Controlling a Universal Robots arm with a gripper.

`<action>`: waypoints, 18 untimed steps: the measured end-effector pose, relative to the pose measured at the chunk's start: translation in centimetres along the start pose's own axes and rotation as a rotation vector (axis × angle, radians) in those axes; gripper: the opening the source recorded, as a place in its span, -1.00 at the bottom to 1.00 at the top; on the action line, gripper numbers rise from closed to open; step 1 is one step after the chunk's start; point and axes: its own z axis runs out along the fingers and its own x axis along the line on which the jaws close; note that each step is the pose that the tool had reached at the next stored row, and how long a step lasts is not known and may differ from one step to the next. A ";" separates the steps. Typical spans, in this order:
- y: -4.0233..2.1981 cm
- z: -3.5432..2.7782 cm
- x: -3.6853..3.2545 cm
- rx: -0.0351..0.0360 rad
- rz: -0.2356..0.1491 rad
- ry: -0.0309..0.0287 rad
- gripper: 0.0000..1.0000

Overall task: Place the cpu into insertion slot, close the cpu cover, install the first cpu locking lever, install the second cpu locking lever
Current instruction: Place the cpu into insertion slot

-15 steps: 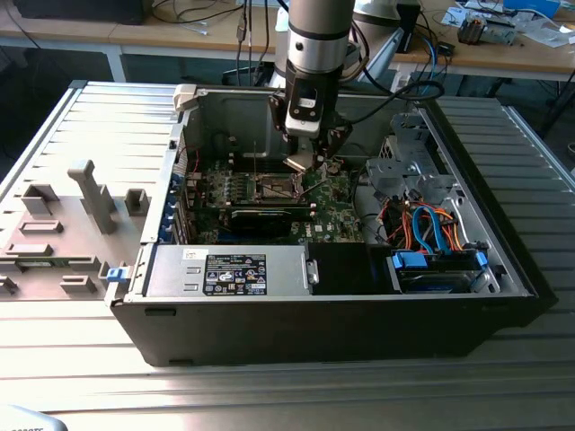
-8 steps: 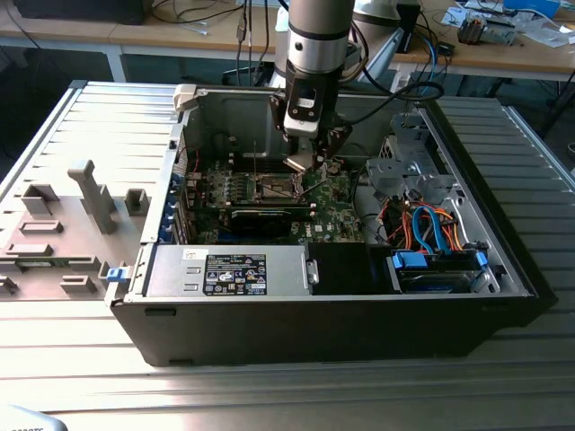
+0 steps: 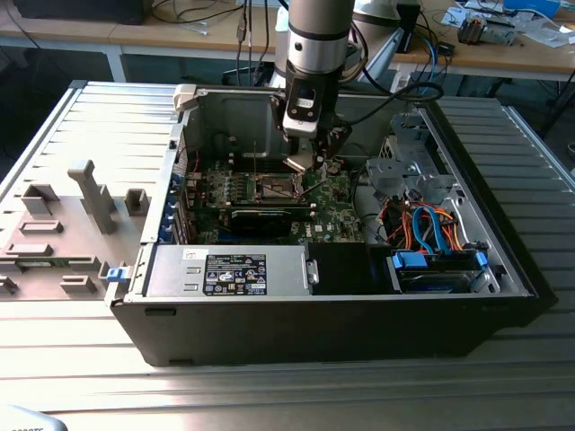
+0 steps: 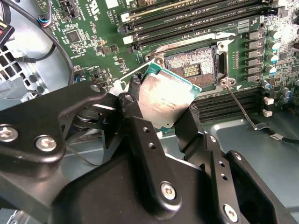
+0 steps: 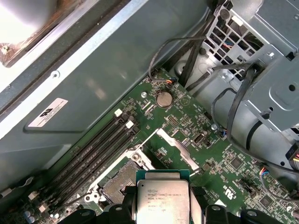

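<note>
Claw (image 4: 163,106) clamped on the cpu (image 4: 169,95), black fingers (image 4: 187,128) pressing two opposite edges, chip tilted, silvery top up. Held over the green motherboard (image 4: 93,28), just beside the insertion slot (image 4: 190,67), not seated. Slot uncovered, dark centre bare, memory slots (image 4: 187,16) alongside. Thin metal lever (image 4: 240,105) swung out from one slot corner. All inside an open computer case (image 3: 269,332) on a ribbed table (image 3: 72,355).

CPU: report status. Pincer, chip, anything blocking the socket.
Status: pincer shut on the cpu, chip held off the board. Not seated; insertion slot close by, uncovered. Nothing seen lying in the slot.
</note>
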 end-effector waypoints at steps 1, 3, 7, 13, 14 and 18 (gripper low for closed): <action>0.00 0.01 0.00 -0.0001 0.002 -0.0001 0.08; 0.00 0.01 0.00 -0.0001 0.005 -0.0004 0.08; 0.00 0.04 0.00 -0.0002 0.013 -0.0008 0.08; 0.00 0.08 0.00 -0.0005 0.026 -0.0016 0.08; 0.00 0.08 0.00 -0.0006 0.029 -0.0018 0.08; -0.01 0.11 0.00 -0.0008 0.041 -0.0025 0.08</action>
